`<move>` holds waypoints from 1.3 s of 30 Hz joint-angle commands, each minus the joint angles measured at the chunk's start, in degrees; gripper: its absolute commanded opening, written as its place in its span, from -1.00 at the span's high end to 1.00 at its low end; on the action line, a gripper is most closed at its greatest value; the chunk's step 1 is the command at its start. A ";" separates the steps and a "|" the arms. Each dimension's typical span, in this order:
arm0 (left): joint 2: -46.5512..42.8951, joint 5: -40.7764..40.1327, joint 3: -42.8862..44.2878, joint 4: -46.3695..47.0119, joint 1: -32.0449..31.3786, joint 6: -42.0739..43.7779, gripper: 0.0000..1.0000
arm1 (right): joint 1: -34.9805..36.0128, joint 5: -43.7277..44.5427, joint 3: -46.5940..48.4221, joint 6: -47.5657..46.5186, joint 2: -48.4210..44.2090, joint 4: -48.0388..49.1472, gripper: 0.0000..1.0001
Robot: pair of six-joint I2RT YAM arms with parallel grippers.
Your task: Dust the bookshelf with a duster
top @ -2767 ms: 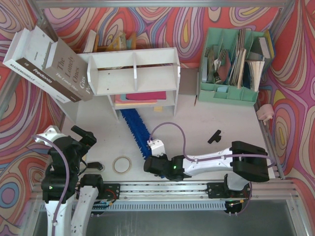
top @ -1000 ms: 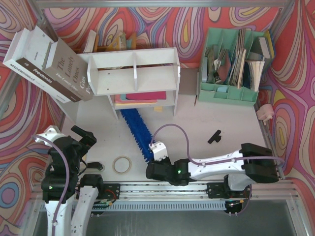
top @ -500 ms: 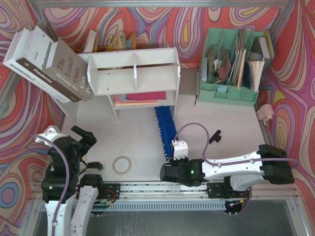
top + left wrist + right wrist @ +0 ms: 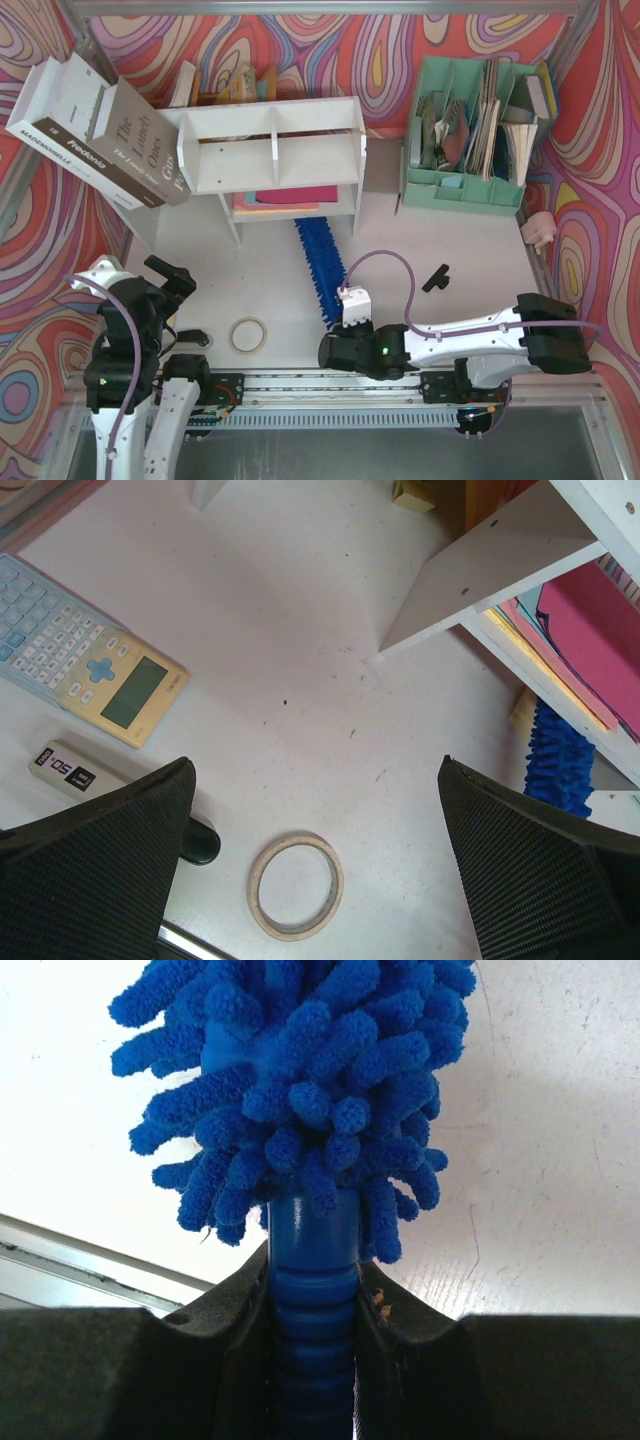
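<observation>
Duster (image 4: 318, 265), blue, handle clamped in right gripper (image 4: 312, 1290). Extends over table (image 4: 450, 240), tip at front of bookshelf (image 4: 270, 140) lower shelf. Left gripper (image 4: 315, 870) spread wide, empty, well apart from duster.

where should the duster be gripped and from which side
Grip the duster by its ribbed handle at the near end, from the robot's side: thin and rigid, unlike the shaggy head. The right end effector clamps it there.
</observation>
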 commanded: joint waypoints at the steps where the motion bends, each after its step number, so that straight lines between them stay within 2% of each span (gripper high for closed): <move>1: -0.61 -0.81 -0.91 0.67 0.28 0.37 -0.97 | 0.16 4.34 0.64 1.85 -0.48 -1.46 1.00; 6: -0.40 -0.72 -0.96 0.74 0.28 0.31 -0.97 | 0.09 6.14 -2.20 10.72 -4.39 -10.18 1.00; 13: -0.45 -0.72 -0.96 0.64 0.28 0.26 -0.97 | 0.00 5.10 -3.32 16.28 -4.49 -15.11 1.00; 26: -0.13 -0.62 -0.91 0.70 0.28 0.36 -0.97 | -5.11 -2.00 -6.55 7.05 -4.29 -4.45 1.00; 31: -0.24 -0.64 -0.92 0.75 0.28 0.32 -0.97 | -5.27 -1.35 -5.13 6.08 -3.97 -4.67 1.00; 39: -0.13 -0.72 -0.94 0.71 0.28 0.31 -0.96 | -5.20 2.13 -3.86 0.32 -11.23 -2.00 1.00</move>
